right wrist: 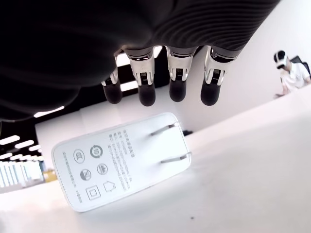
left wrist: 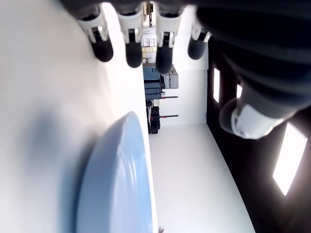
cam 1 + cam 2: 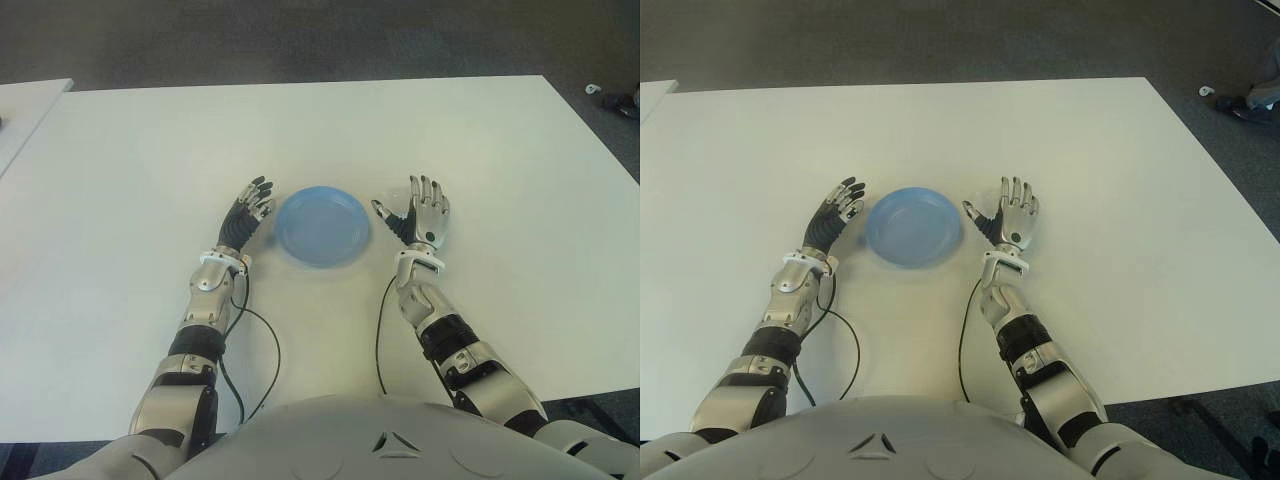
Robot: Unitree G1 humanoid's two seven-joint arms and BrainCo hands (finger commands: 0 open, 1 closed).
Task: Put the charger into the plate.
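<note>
A white charger point(image 1: 121, 160) with two metal prongs stands on its edge on the table, close under the fingertips point(image 1: 146, 94) of my right hand in the right wrist view; nothing grips it. It shows only faintly in the eye views. The empty blue plate point(image 3: 322, 226) lies mid-table between my hands. To the plate's right is my right hand point(image 3: 418, 212), fingers spread and open. My left hand point(image 3: 250, 205) shows just left of the plate, fingers straight and open, holding nothing. The plate's rim point(image 2: 116, 184) shows at the lower left of the left wrist view.
The white table point(image 3: 150, 170) stretches wide around the plate. A second white table's corner point(image 3: 25, 105) shows at the far left. Black cables point(image 3: 265, 360) loop from both wrists toward my body. A person point(image 1: 289, 73) sits far off.
</note>
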